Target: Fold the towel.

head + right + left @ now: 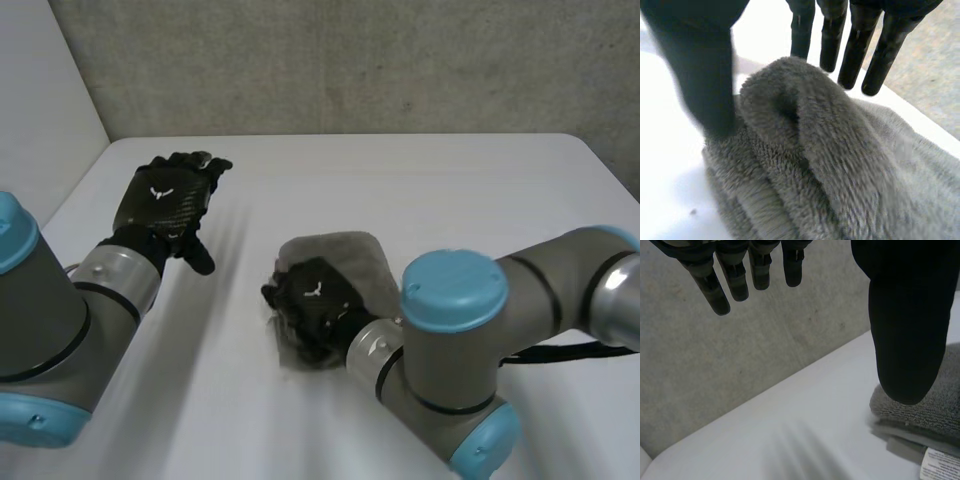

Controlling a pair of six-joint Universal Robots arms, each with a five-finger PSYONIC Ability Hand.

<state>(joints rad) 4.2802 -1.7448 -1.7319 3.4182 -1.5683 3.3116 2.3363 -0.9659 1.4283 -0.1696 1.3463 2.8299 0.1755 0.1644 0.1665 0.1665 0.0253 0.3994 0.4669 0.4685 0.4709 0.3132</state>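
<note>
A grey towel (pixel 348 256), folded into a small thick pad, lies in the middle of the white table (pixel 420 185). My right hand (pixel 314 294) hovers over its near-left part. In the right wrist view a raised ridge of towel (pixel 830 165) stands between the thumb (pixel 695 65) and the straight fingers (pixel 855 55), which are spread and do not clamp it. My left hand (pixel 165 200) is held up over the table's far left, apart from the towel, fingers straight. In its wrist view the fingers (pixel 735 275) and thumb (pixel 905 315) hang free above the towel's edge (pixel 925 405).
A white label (pixel 936 465) sticks out from the towel's lower layer. A grey concrete wall (pixel 350 60) runs behind the table's far edge, and a pale wall (pixel 40 110) stands at the left. Bare tabletop surrounds the towel.
</note>
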